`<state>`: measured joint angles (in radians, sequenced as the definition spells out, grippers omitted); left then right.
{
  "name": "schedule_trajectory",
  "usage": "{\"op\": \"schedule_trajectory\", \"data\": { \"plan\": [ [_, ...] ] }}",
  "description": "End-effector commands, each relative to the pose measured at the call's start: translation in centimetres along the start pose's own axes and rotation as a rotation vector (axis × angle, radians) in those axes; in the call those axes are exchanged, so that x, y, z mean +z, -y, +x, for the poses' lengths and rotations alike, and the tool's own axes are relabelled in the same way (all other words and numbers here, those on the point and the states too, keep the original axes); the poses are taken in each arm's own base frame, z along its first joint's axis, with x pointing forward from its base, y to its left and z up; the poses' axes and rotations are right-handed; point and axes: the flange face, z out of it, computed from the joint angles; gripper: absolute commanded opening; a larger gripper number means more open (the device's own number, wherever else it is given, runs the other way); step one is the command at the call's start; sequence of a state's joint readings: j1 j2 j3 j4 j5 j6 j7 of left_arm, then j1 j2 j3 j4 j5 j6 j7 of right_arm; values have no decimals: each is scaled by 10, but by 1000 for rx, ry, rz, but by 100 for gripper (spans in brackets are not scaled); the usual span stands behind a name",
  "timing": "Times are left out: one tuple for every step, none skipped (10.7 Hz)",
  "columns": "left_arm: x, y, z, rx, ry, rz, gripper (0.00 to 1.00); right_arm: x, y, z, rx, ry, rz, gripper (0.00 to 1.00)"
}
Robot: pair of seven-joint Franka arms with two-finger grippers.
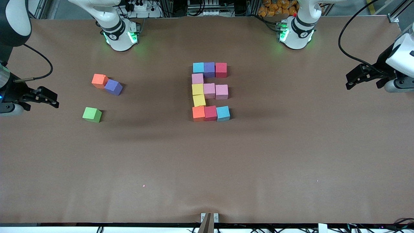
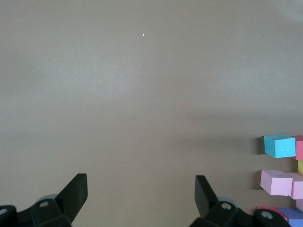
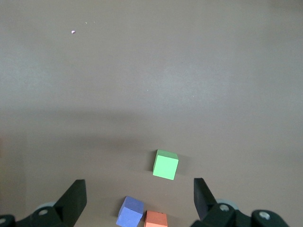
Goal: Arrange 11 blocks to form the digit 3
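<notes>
Blocks (image 1: 210,92) sit mid-table, eleven touching as a 3. Both grippers, left (image 1: 364,77) and right (image 1: 42,97), hang apart and empty over the table ends; you should nudge the skewed yellow (image 1: 199,100) square.

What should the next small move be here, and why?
Probably none: the digit 3 already has eleven touching cubes. Both the left gripper and right gripper wait open and empty at the table's ends, so at most nudge the skewed yellow cube square.
</notes>
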<state>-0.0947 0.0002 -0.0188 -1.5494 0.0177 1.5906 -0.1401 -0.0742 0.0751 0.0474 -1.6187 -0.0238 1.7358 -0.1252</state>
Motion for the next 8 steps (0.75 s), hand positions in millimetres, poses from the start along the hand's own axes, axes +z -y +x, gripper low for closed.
{"op": "schedule_trajectory", "data": {
  "plan": [
    [-6, -5, -9, 23, 20, -18, 100, -3, 1, 0, 13, 1, -16, 100],
    [-6, -3, -9, 19, 24, -18, 100, -3, 2, 0, 12, 1, -16, 100],
    [-6, -3, -9, 20, 24, -18, 100, -3, 3, 0, 10, 0, -14, 100],
    [-6, -3, -9, 20, 22, -20, 100, -4, 3, 0, 11, -1, -14, 100],
    [-8, -4, -10, 23, 22, -21, 100, -4, 2, 0, 12, 0, -14, 100],
    [-11, -5, -12, 21, 19, -37, 100, -5, 1, 0, 14, -1, -14, 100],
    [-12, -6, -13, 21, 18, -48, 100, -5, 1, 0, 14, -1, -14, 100],
    [-12, -5, -13, 18, 18, -48, 100, -5, -1, -1, 17, -1, -13, 100]
  ]
}}
